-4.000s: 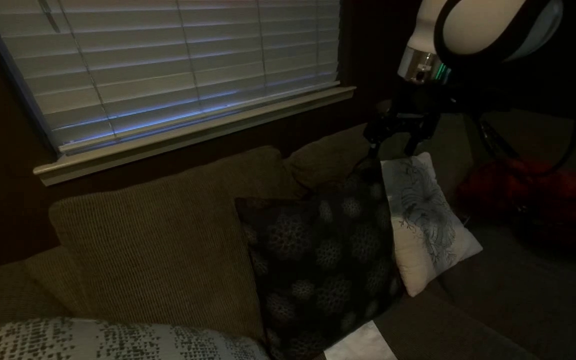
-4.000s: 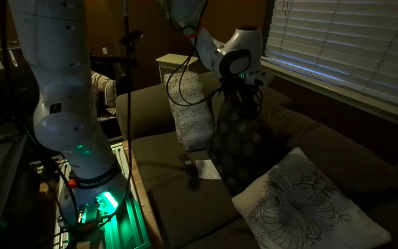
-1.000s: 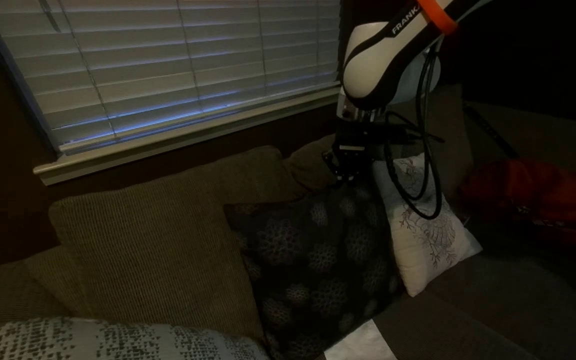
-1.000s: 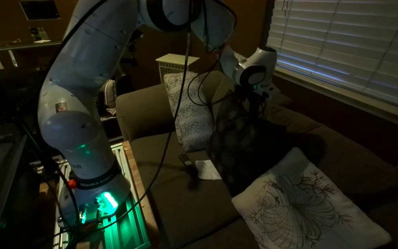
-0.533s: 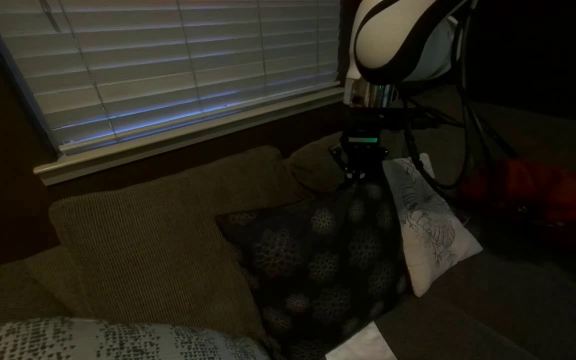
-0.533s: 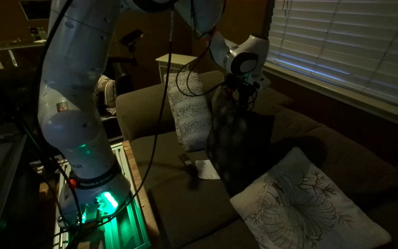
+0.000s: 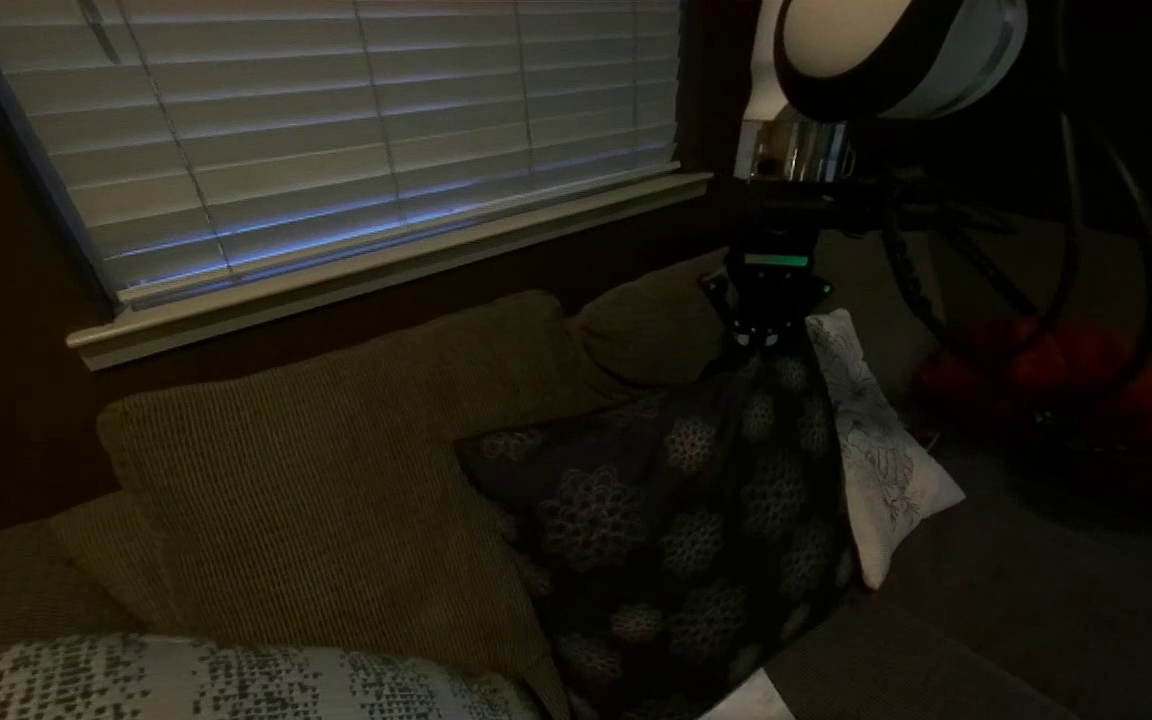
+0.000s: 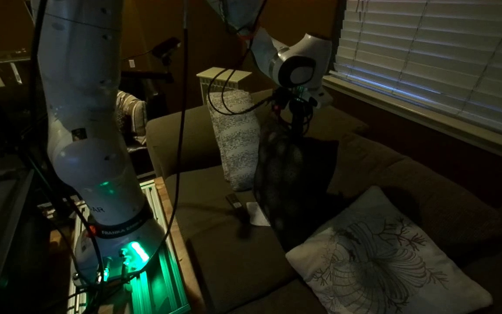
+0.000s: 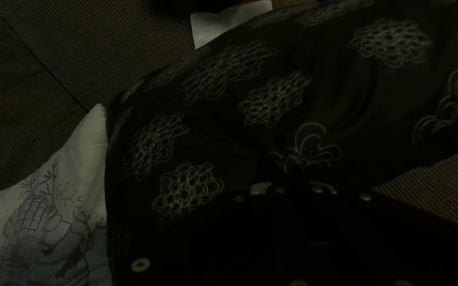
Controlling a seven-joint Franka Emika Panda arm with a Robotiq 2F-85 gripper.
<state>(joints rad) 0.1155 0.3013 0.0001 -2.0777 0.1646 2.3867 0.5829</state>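
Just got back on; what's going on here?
The robot's gripper is shut on the upper edge of a dark flower-patterned pillow, bunching the fabric. That pillow is tilted, between a white shell-print pillow and a speckled pillow; whether its base bears on the sofa is hard to tell. A white sheet shows by the dark pillow's lower edge.

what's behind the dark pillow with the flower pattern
In an exterior view, a couch back cushion and part of the white pillow show past the edges of the dark pillow. Whatever lies directly behind its middle is covered, so that cannot be told.
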